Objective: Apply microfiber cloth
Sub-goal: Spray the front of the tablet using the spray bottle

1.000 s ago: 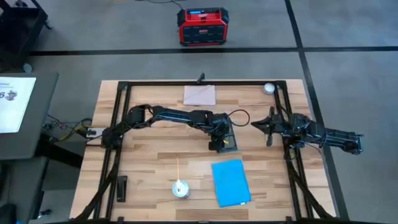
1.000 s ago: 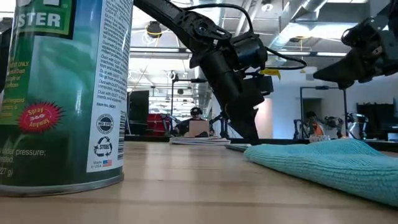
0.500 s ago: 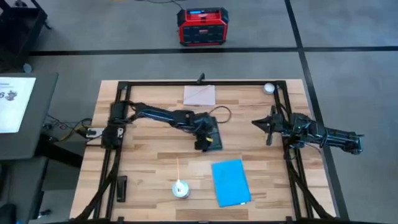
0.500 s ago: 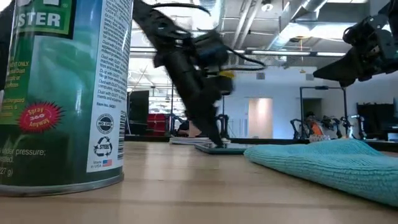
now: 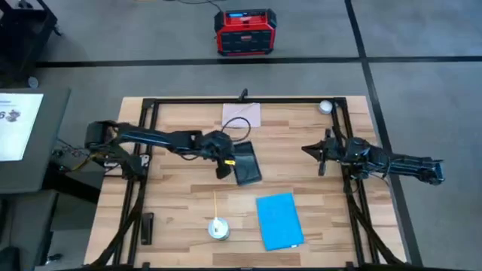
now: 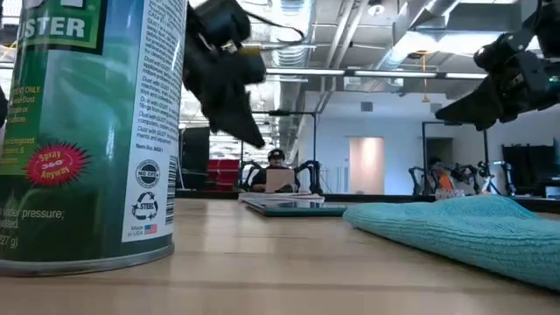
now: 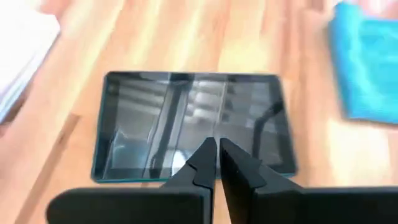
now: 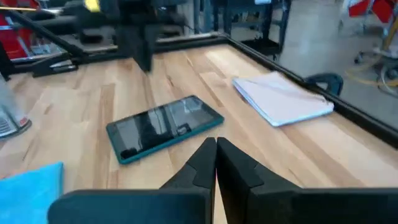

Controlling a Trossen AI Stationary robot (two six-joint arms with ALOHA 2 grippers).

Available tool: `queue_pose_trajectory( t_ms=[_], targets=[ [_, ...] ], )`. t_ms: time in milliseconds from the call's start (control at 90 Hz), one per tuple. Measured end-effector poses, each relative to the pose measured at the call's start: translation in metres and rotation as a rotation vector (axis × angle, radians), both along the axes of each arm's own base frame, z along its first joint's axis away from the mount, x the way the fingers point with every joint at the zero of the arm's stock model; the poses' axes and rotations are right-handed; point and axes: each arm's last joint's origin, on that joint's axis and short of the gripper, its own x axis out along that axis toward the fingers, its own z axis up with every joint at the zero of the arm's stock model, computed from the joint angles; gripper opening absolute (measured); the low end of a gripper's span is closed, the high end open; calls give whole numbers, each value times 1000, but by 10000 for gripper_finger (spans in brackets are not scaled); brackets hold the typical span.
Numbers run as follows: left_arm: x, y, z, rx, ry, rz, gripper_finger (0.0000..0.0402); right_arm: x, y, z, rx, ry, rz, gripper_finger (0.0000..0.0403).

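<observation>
Microfiber cloth [image 5: 279,220] flat on table, apart from both arms' fingers.

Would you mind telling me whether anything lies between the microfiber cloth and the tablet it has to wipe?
Nothing visible does. The microfiber cloth lies flat near the table's front edge, and only bare wood separates it from the tablet. The spray can stands off to the cloth's side, outside that path.

Two matte-black jointed arms; left arm [image 5: 162,139] carries a looped black cable and a yellow marking near its wrist.
</observation>
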Motion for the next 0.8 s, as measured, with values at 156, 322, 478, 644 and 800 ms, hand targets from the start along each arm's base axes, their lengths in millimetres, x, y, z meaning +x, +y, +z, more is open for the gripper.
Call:
queue_pose_trajectory(
  t_ms=[156,322,478,644,800],
  targets=[
    [-31,-1,-1,-100,-58,109,0,15,-3,-5,9,58,-2,0],
    [-47,-2,-24,-289,-174,259,0,29,-7,-18,3,173,-77,0],
    [-50,-5,-42,-418,-228,316,0,45,-12,-25,-9,309,-144,0],
    [-58,-6,-49,-435,-157,353,0,68,-17,-20,-37,384,-155,0],
    [-70,-1,-51,-368,-70,451,0,87,-20,-18,-63,398,-143,0]
  ],
)
